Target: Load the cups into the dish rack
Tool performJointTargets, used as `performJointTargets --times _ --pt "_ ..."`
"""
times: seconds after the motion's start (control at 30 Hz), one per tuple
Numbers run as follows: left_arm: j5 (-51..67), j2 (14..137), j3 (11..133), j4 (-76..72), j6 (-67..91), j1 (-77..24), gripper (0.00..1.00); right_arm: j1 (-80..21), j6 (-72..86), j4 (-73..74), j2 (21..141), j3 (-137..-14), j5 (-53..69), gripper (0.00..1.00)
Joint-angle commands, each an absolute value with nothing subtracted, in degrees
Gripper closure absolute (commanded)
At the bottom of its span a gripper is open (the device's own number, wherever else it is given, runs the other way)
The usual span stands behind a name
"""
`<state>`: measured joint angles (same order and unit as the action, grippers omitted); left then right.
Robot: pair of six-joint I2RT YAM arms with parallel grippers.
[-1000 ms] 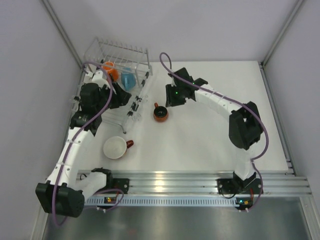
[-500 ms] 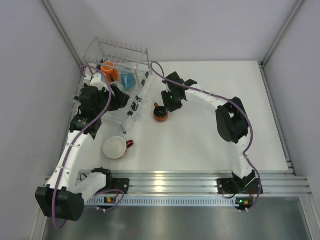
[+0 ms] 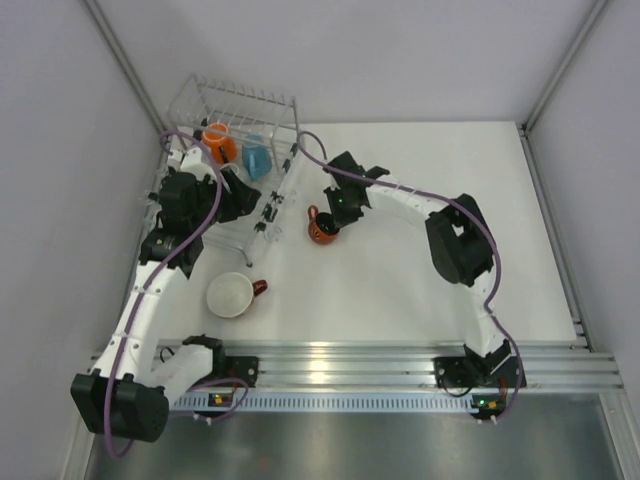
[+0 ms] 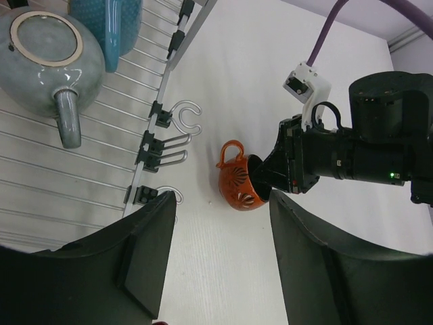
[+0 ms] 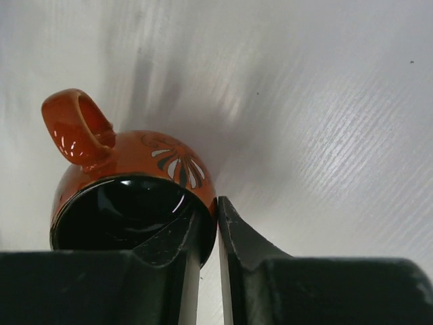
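Slippage is the main hazard. The mug [image 3: 322, 229] is tipped on the table [image 3: 420, 300] just right of the dish rack [image 3: 240, 110]. The right fingers [image 5: 243, 250] pinch its rim wall, nearly closed, one inside, one outside. This thin, glossy hold could let the mug swing or drop when lifted. The left fingers [image 4: 149, 250], over the rack's edge, gape wide and empty.

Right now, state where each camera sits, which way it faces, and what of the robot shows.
Top external: above and behind the bases, looking down at the table, dish rack, left arm and right arm.
Left wrist: over the rack's edge, looking down past its own open fingers at the small red mug and right gripper.
Right wrist: low beside that mug, its own fingers straddling the rim.
All three views share the mug.
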<state>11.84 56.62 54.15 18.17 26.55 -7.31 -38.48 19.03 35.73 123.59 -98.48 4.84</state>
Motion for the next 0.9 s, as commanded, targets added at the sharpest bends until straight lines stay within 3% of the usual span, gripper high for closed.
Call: performJointTargets --times 0.0,0.17,0.53,0.87 --pt "13.1 55.5 54.4 16.2 27.6 -7.0 0.37 -39.6 18.6 32.2 120.1 -96.7 4.5 0.89" --pt "14.6 55.9 54.8 16.1 28.6 -7.0 0.37 -39.6 18.7 30.9 118.7 -95.0 4.3 1.00" --pt "24.4 59.1 57.2 16.1 36.9 -7.0 0.38 -39.6 18.8 17.8 103.4 -83.4 -3.8 1.00" --pt "38.5 64.4 58.1 7.8 50.9 -7.0 0.36 -42.1 6.7 -10.3 84.8 -61.8 -11.3 1.00"
